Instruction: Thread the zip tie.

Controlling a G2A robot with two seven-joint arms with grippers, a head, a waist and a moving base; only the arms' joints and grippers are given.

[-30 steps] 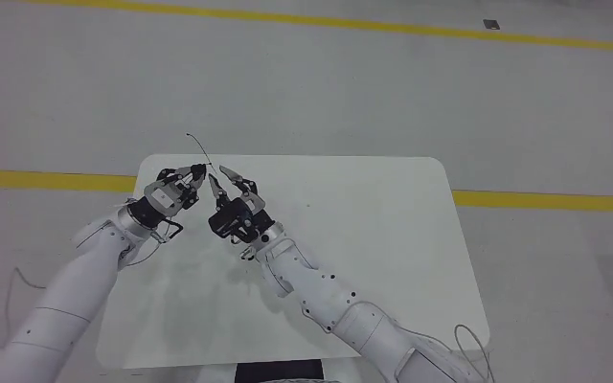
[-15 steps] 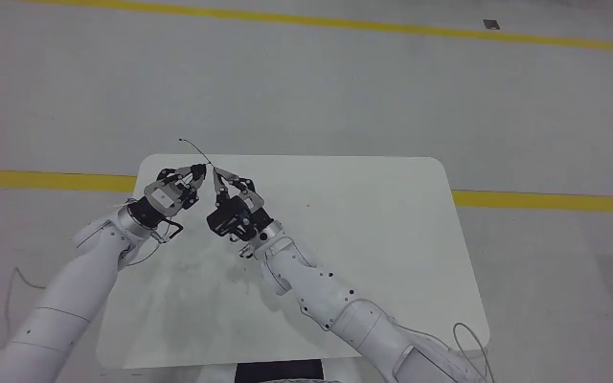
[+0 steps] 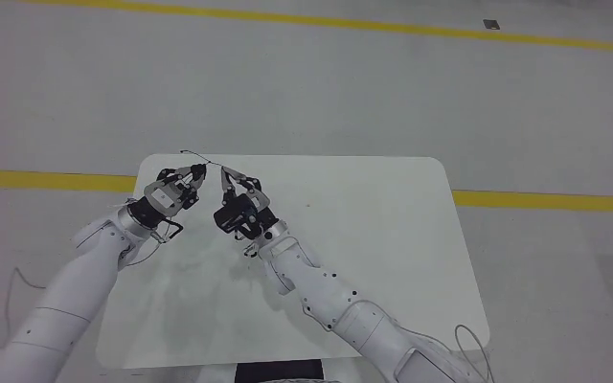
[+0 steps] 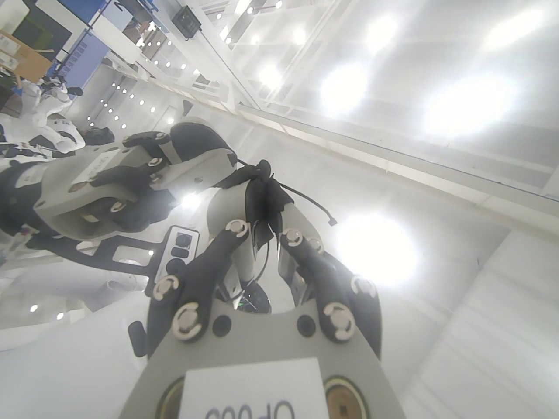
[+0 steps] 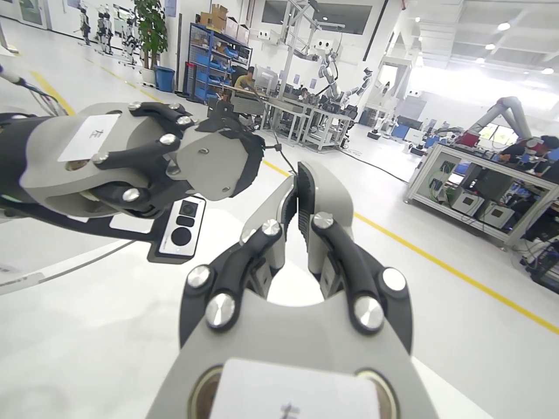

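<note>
Zip tie (image 4: pixel 306 197) in left tool (image 4: pixel 264 189)

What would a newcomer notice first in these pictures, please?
The left gripper and right gripper come almost tip to tip above the far left corner of the white table. Both are shut on a thin black zip tie, whose free end pokes out past the table's far edge in the top view.

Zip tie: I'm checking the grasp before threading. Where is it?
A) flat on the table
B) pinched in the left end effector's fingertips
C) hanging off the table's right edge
B: the zip tie sits clamped in the left end effector, with one end poking free.
</note>
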